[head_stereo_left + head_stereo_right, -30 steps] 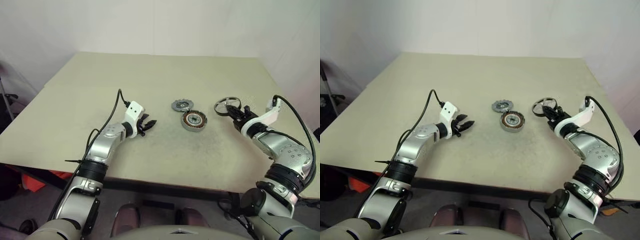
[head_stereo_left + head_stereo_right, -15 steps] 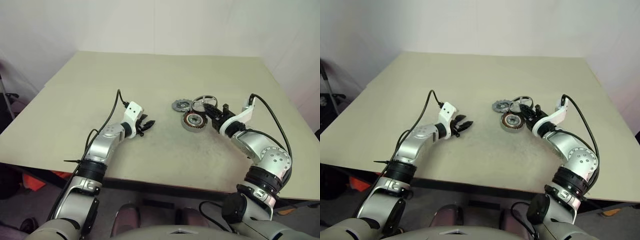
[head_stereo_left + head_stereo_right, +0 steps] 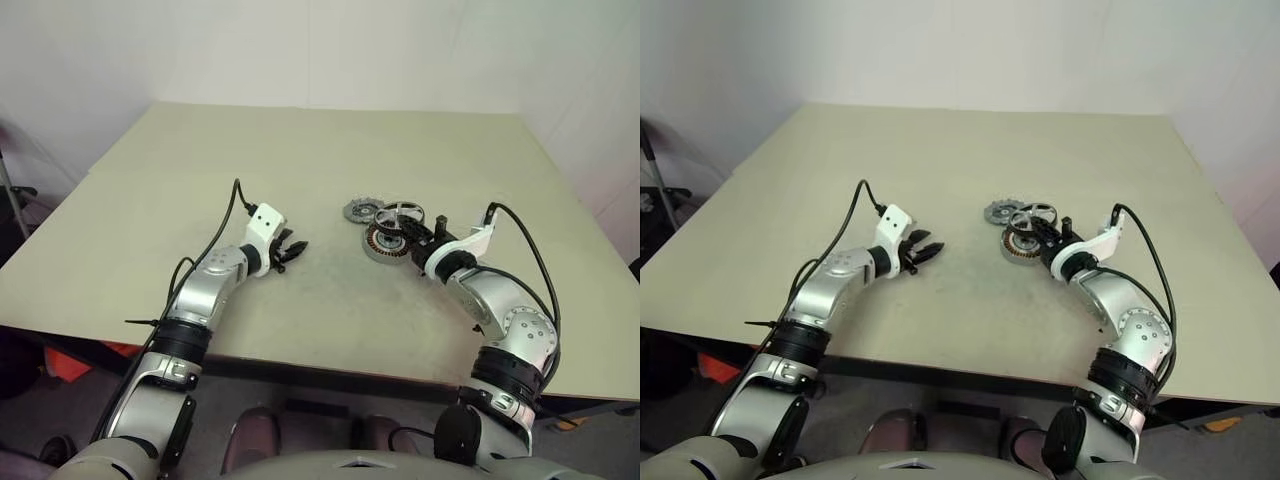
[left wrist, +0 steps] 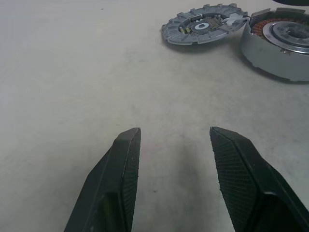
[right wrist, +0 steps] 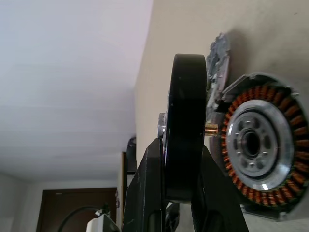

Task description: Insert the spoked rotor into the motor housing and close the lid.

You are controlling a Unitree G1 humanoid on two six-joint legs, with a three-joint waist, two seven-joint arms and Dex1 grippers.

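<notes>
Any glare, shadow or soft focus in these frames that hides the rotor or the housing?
Head views: even light, faint shadows on the table, parts small but readable. Right wrist view: spoked rotor edge-on and dark against a bright wall, motor housing coils sharp. Left wrist view: fingers crisp, lid slightly soft.

The rotor [image 3: 401,212], a dark wheel with silvery spokes, hangs level just above the housing [image 3: 385,243], a shallow metal cup ringed with copper coils on the counter [image 3: 300,160]. The lid [image 3: 361,210], a grey notched disc, lies flat beside the housing.
</notes>
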